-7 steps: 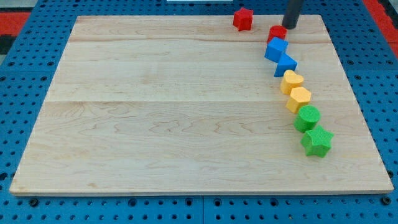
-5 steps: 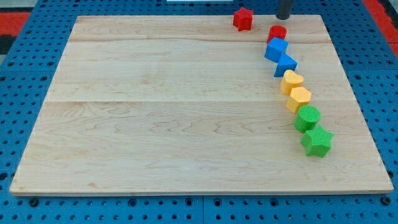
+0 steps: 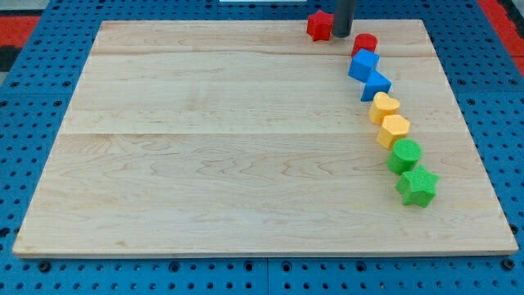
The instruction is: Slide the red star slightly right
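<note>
Surface: pale wooden tabletop lying on a blue pegboard that shows on every side of it.
Red star: the red star sits near the view's top edge of the tabletop, right of centre; it is compact with no clear long axis, and which way its points face is too small to tell.
My tip: my tip is down just beside the red star on the view's right, touching or nearly touching it; I cannot tell which. The rod rises out of the view's top.
Gripper: none on this arm, only the rod, so nothing opens, closes or holds.
Neighbour: a red cylinder stands just right of my tip and slightly lower.
Chain: from the red cylinder a curved line runs toward the view's bottom right: blue cube, blue wedge-like block, two yellow blocks, green cylinder, green star, each touching or nearly touching the next.
</note>
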